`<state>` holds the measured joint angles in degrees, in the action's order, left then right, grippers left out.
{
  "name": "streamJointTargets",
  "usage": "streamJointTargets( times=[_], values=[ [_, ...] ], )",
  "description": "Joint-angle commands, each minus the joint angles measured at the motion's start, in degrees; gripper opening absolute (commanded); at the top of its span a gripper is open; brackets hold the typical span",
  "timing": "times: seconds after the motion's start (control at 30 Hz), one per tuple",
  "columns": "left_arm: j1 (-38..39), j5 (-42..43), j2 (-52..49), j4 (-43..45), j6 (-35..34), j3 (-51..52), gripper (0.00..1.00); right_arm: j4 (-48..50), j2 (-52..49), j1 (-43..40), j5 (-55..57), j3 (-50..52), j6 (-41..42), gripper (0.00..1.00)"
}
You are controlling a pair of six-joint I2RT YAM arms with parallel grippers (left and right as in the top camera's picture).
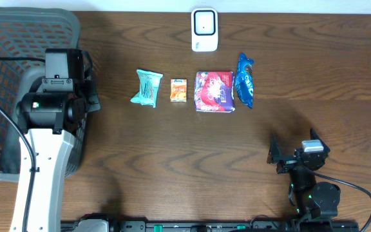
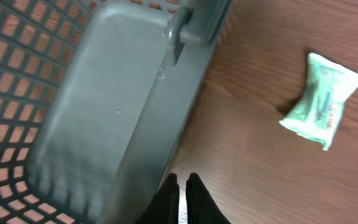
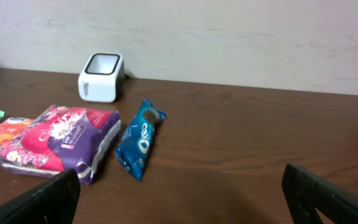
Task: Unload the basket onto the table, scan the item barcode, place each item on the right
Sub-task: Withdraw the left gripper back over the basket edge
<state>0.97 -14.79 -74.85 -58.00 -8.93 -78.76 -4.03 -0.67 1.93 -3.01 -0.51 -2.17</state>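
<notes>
The left gripper [image 2: 182,198] was closed, its two black fingers pressed tip to tip with nothing between them. It was poised above the rim of a grey plastic basket [image 2: 104,112] — a moulded tub with a smooth, rounded lip and lattice walls of small rectangular holes. The right gripper [image 3: 180,180] stood wide open and empty near the front right of the table [image 1: 172,154], its dark, flat-edged fingers [image 3: 48,199] framing the goods from low down.

None of the items was held. Four lay in a row across the middle of the dark, wood-grained table, just in front of the barcode scanner [image 1: 204,29]. This was a small white box with rounded corners and a dark square window, set at the far edge by a pale, faintly mottled wall [image 3: 229,37].

From the left, the row held:
- a mint-green packet [image 1: 147,87], a crinkled pillow of soft film with crimped ends;
- a smaller orange packet [image 1: 178,90], roughly square;
- a plump red-and-purple pouch [image 1: 214,91], glossy and cushion-like;
- a slim blue Oreo packet [image 1: 245,80] of shiny foil, lying slightly askew just beside the pouch.

The green packet lay nearest the basket, though apart from it.
</notes>
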Motion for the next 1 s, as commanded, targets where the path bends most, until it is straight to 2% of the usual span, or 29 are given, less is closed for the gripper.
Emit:
streamJointTargets(
  times=[0.0, 0.1, 0.23, 0.37, 0.5, 0.63, 0.7, 0.77, 0.87, 0.97],
  values=[
    [-0.4, -6.2, 0.4, 0.0, 0.3, -0.3, 0.08, -0.1, 0.3, -0.4, -0.2, 0.2, -0.7, 0.99],
    [-0.4, -9.1, 0.4, 0.1, 0.3, -0.3, 0.08, -0.1, 0.3, -0.4, -0.1, 0.2, -0.7, 0.99],
    [-0.4, -7.2, 0.4, 1.4, -1.2, -0.3, 0.09, -0.1, 0.3, -0.4, -0.2, 0.2, -0.7, 0.99],
    [-0.4, -0.5, 0.4, 4.3, -1.2, -0.3, 0.09, -0.1, 0.3, -0.4, -0.1, 0.2, -0.7, 0.99],
    [-0.4, 4.4, 0.5, 6.8, -1.2, -0.4, 0.17, -0.1, 0.3, -0.4, -0.2, 0.2, -0.7, 0.99],
    [-0.4, 8.0, 1.8, 9.2, -1.2, -2.0, 0.41, -0.1, 0.3, -0.4, -0.1, 0.2, -0.7, 0.99],
    [-0.4, 11.2, 3.1, 10.8, -1.2, -3.2, 0.47, -0.1, 0.3, -0.4, -0.1, 0.2, -0.7, 0.99],
    [-0.4, 15.3, 4.5, 12.8, -1.2, -3.4, 0.63, -0.1, 0.3, -0.4, -0.2, 0.2, -0.7, 0.99],
    [-0.4, 14.7, 6.5, 13.8, -1.2, -3.4, 0.87, -0.1, 0.3, -0.4, -0.1, 0.2, -0.7, 0.99],
    [-1.0, 10.6, 8.3, 13.7, -1.2, -3.4, 0.93, -0.1, 0.3, -0.4, -0.2, 0.2, -0.7, 0.99]
  ],
)
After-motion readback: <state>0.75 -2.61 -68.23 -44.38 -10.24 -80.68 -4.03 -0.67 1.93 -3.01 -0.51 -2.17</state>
